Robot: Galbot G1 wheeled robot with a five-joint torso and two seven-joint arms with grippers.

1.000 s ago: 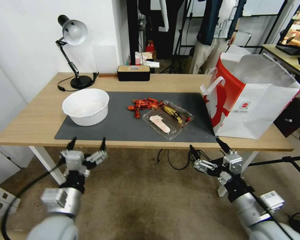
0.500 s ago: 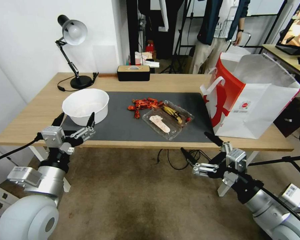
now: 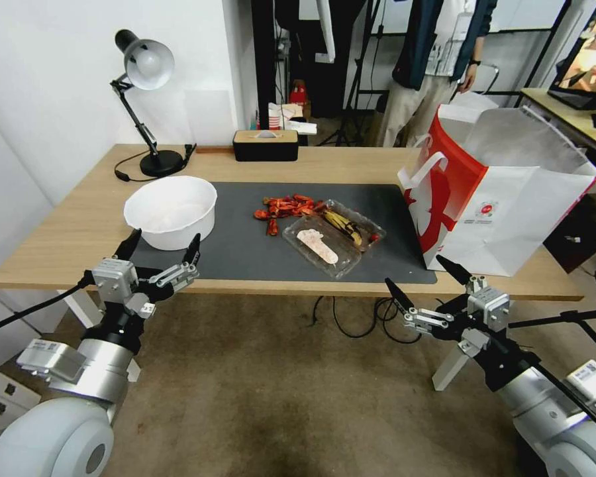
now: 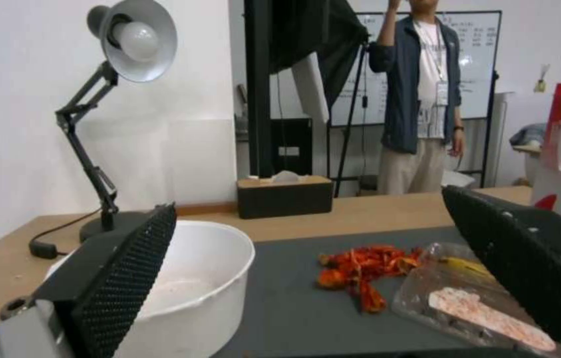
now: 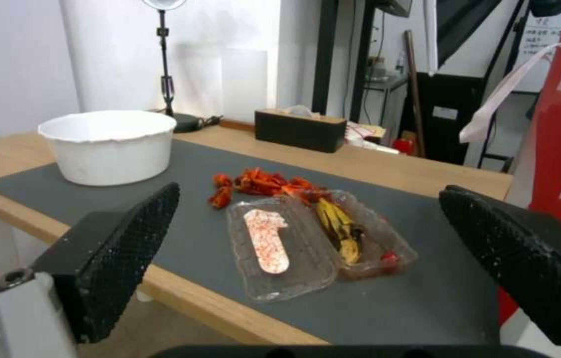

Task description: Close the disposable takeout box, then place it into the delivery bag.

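I see the takeout box point(image 3: 331, 240) lying open on the grey mat point(image 3: 245, 252), red scraps point(image 3: 285, 207) touching it, delivery bag point(image 3: 503, 199) beside; left pincer point(image 3: 160, 248) and right pincer point(image 3: 425, 283) both spread apart, empty.

A light wooden table point(image 3: 59, 245) on white legs stands against a white wall point(image 3: 46, 99) at the frame's left. A black desk lamp point(image 3: 142, 99) occupies its upper-left corner, a dark box point(image 3: 265, 144) its rear edge. Brown carpet point(image 3: 278, 397) covers the lower frame. Black stands point(image 3: 265, 66) and a whiteboard fill the upper background.
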